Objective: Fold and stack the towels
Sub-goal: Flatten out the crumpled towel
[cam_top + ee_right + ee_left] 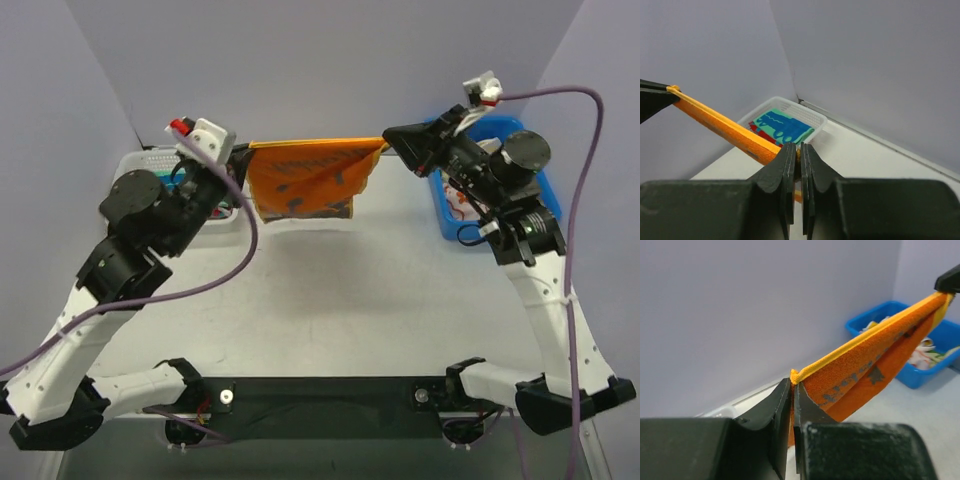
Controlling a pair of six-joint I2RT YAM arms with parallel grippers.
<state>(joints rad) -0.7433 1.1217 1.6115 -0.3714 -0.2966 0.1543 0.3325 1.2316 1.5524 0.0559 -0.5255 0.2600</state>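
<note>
Orange towel (310,180) hangs stretched above tabletop (330,300); I see L claw (243,151) & R claw (388,137) each pinching a top corner.

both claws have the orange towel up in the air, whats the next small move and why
Probably lower the left claw and right claw together so the towel drapes onto the table. They pinch its top corners, and it is stretched taut between them, hanging above the table.
</note>
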